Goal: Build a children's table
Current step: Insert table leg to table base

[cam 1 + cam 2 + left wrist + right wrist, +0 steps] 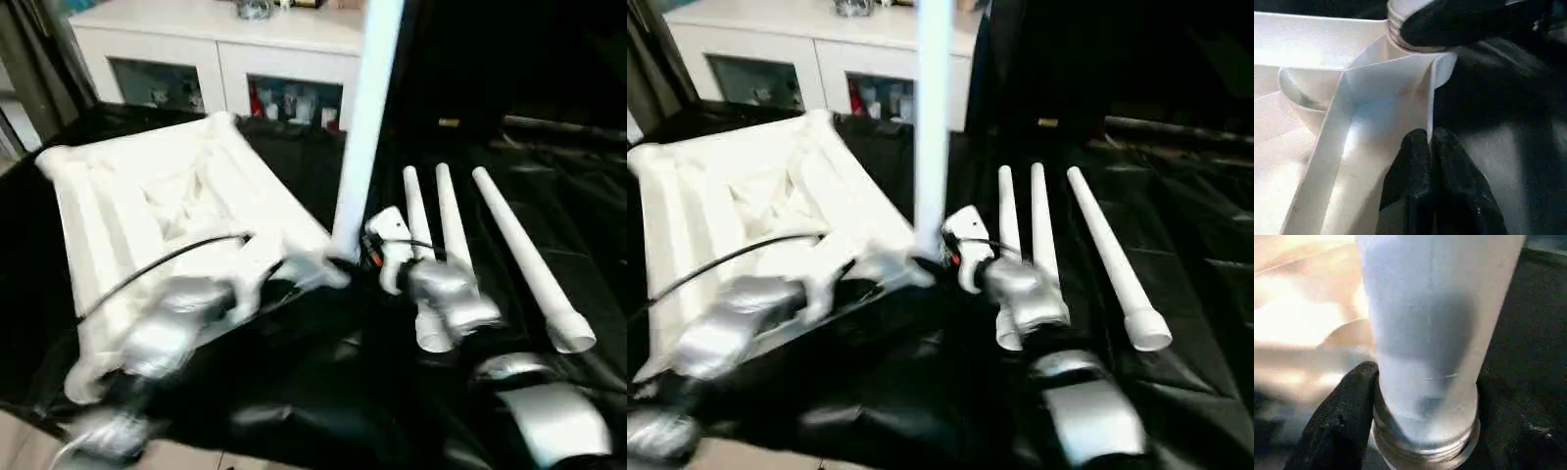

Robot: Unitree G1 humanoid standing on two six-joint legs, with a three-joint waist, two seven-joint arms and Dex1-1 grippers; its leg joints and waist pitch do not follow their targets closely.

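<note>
upright white leg (364, 127) seemingly seated in ribbed tabletop (147, 196).

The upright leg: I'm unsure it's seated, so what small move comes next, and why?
Probably twist the leg further in with the right gripper: its threaded base shows above the tabletop corner, beside the shut left gripper.

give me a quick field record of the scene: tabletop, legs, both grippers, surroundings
tabletop: white tabletop lies ribbed underside up on the black sheet
upright leg: one white leg stands at the top's near corner, threaded end down
loose legs: three loose legs lie side by side on the sheet
right gripper: right gripper around the upright leg's base
left gripper: left gripper shut, at the top's corner rib
background: white cabinet behind
</note>
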